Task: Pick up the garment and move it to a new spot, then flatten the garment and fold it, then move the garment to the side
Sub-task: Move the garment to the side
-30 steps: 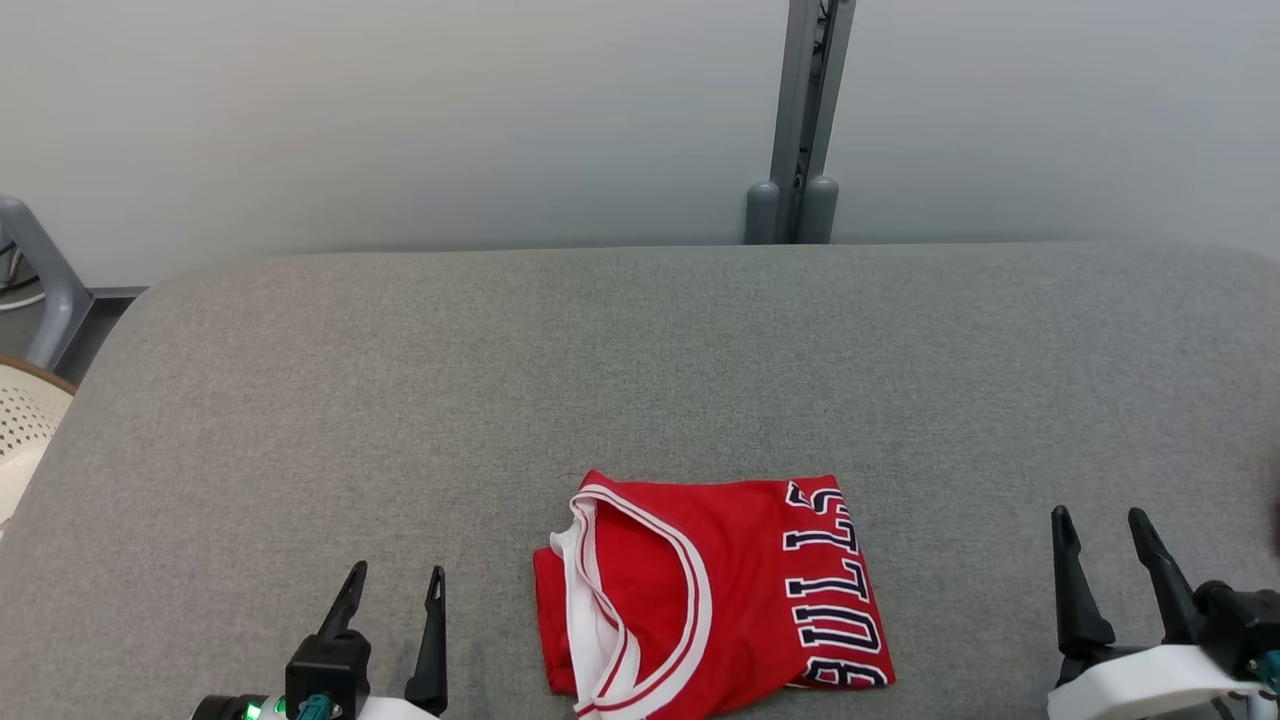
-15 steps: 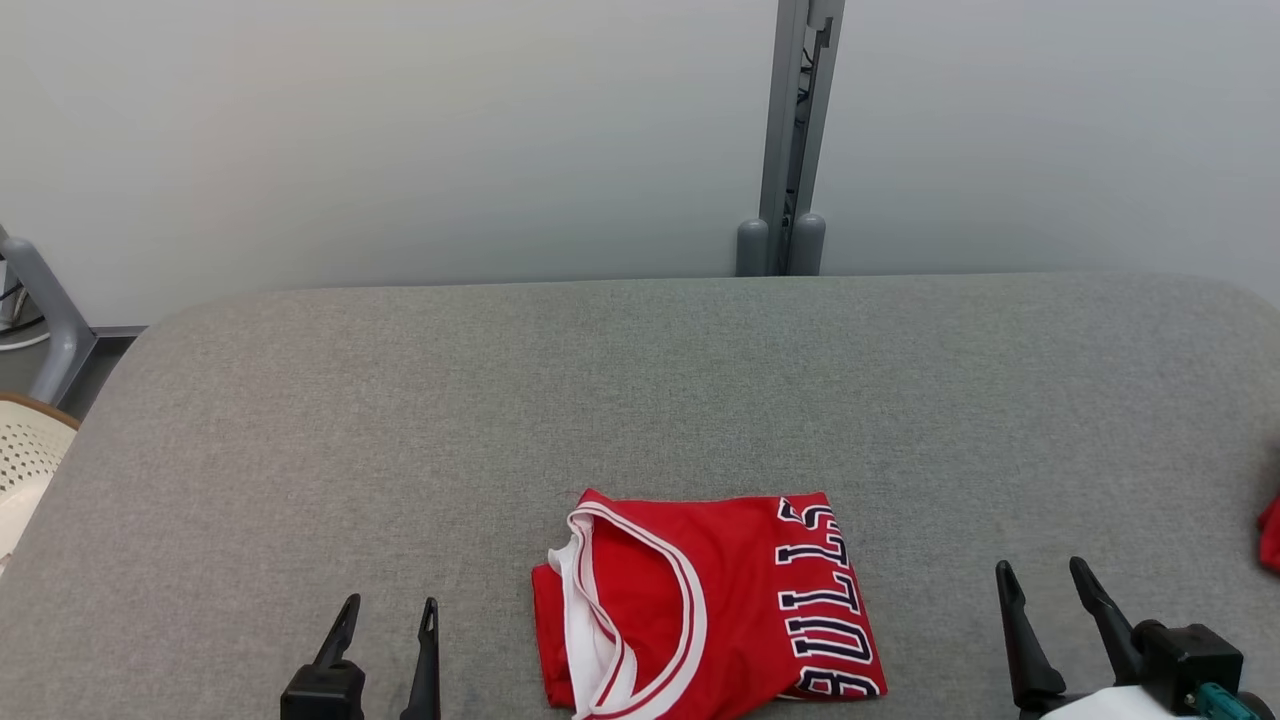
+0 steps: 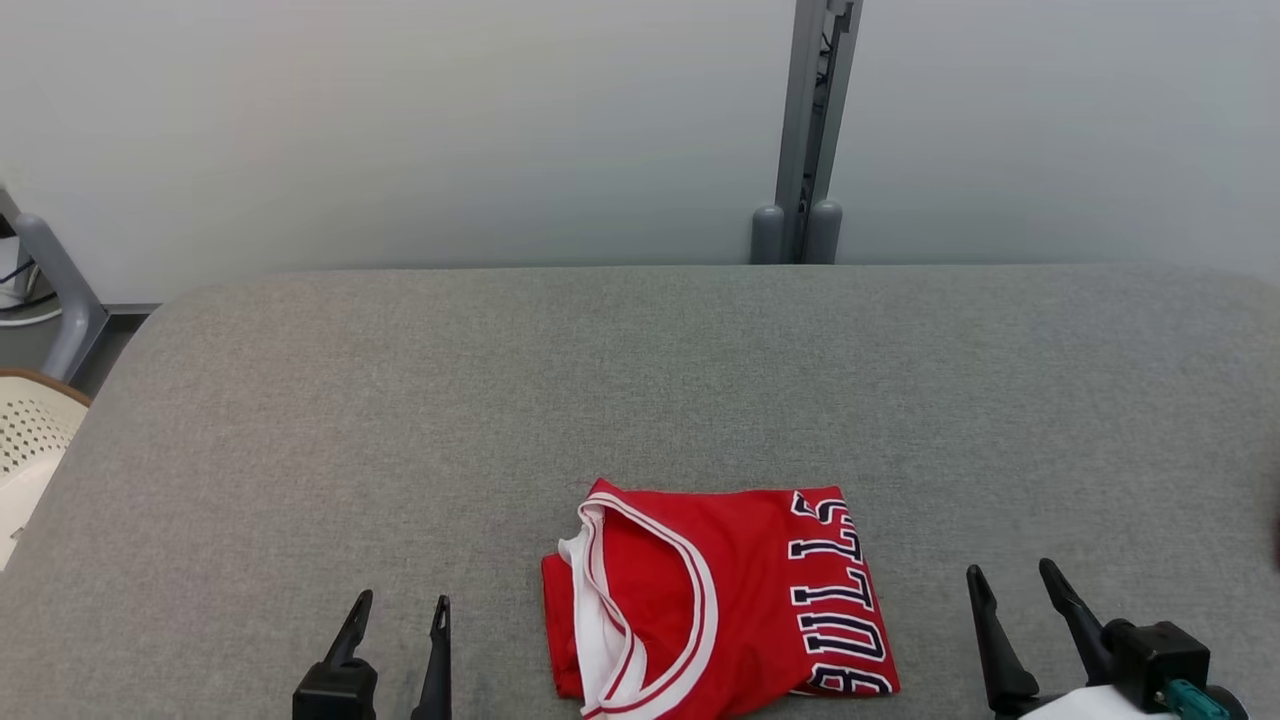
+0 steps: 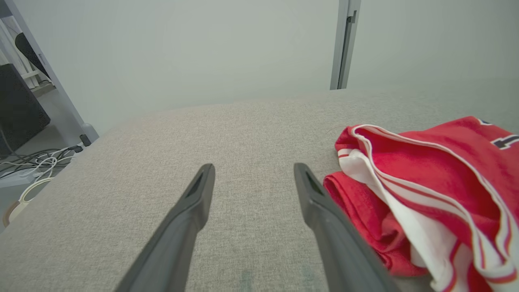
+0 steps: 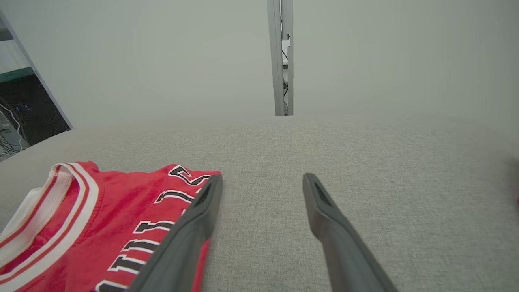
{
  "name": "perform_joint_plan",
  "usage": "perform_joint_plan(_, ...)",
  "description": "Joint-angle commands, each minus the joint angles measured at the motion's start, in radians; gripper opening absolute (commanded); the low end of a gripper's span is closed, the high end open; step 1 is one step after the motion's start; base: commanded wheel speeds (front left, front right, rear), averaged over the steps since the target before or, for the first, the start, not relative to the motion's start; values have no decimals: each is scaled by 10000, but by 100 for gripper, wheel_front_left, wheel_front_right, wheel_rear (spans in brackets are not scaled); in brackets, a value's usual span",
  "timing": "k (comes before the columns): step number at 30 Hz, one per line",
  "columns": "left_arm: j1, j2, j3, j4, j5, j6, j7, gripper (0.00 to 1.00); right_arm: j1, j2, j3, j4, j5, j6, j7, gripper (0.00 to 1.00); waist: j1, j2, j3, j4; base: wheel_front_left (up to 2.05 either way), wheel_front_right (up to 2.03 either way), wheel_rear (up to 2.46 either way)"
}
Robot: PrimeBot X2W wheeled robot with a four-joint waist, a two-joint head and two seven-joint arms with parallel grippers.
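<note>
The garment point(image 3: 715, 600) is a red jersey with white trim and dark lettering, folded into a compact rectangle near the front edge of the grey padded table point(image 3: 640, 400). My left gripper point(image 3: 400, 606) stands open to the garment's left, apart from it. My right gripper point(image 3: 1012, 577) stands open to its right, also apart. In the left wrist view the garment point(image 4: 425, 190) lies just right of my open left gripper point(image 4: 251, 170). In the right wrist view the garment point(image 5: 101, 223) lies left of my open right gripper point(image 5: 261, 180). Neither gripper holds anything.
A grey post point(image 3: 808, 130) rises behind the table against the pale wall. A perforated cream basket point(image 3: 25, 440) and a grey frame leg point(image 3: 55, 290) stand off the table's left end. Cables point(image 4: 28, 162) lie on the floor there.
The camera has shifted, moving the whole picture. Against the garment, the right gripper has drawn in closer to its right side. The garment keeps its folded shape.
</note>
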Motion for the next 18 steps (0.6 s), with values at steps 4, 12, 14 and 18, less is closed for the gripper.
perform_joint_plan(4,-230,39,-176,-12,-118,30,-10,100,-399,-56,595,533,272,1,-36,100,0,0,443,287,0,0,0)
perform_joint_plan(12,-588,39,-439,83,-133,-97,-10,100,-1427,-50,1484,1696,1347,1,-36,100,0,0,1255,776,0,0,0)
perform_joint_plan(14,-626,39,-451,109,-114,-136,-10,100,-1590,-50,1652,2002,1447,1,-36,100,0,0,1321,822,0,0,0)
perform_joint_plan(18,-757,34,-602,229,166,-303,-10,100,-2420,-71,2158,3284,1823,1,-36,100,0,0,1506,954,0,0,0)
